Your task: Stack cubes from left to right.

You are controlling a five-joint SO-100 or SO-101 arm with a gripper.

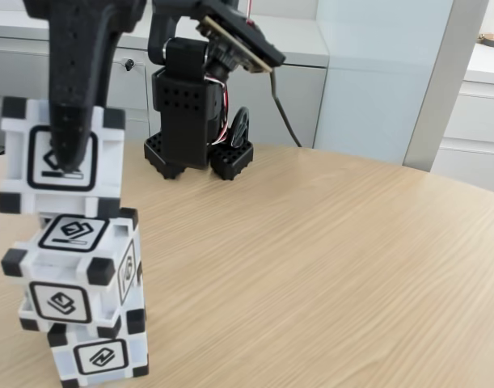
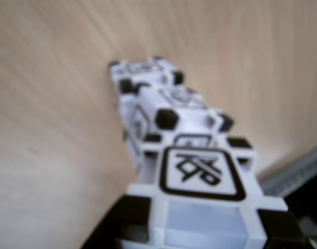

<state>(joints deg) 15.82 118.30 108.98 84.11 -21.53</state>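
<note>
- As the fixed view shows it, the top cube (image 1: 59, 155) hangs in the gripper (image 1: 69, 158) at the left edge, directly above a two-cube stack on the bench (image 1: 327, 242).
- Gripper state: one dark finger (image 1: 73, 89) runs down the cube's near face; the cube sits off the stack with nothing else bearing it, so it is judged pinched between the jaws. The far finger is hidden.
- Middle cube (image 1: 73, 271) rests on the bottom cube (image 1: 97, 352), turned slightly so its corners overhang.
- Key relation: the stack lies at 6 o'clock from the held cube, straight below. The held cube's lower edge is just above, perhaps touching, the middle cube's top face; contact cannot be confirmed.
- Offset: the held cube sits a little toward 9 o'clock of the middle cube's centre.
- Wrist view, blurred: the held cube (image 2: 200, 174) is nearest the lens, with the other two cubes trailing away toward 11 o'clock, (image 2: 174, 111) and (image 2: 145, 72).
- Judgement: the last placement is in hand; a short straight descent is called for, with a small correction toward 3 o'clock.
- Risk: the rotated middle cube offers an uneven seat; a skewed release could topple the stack.
</note>
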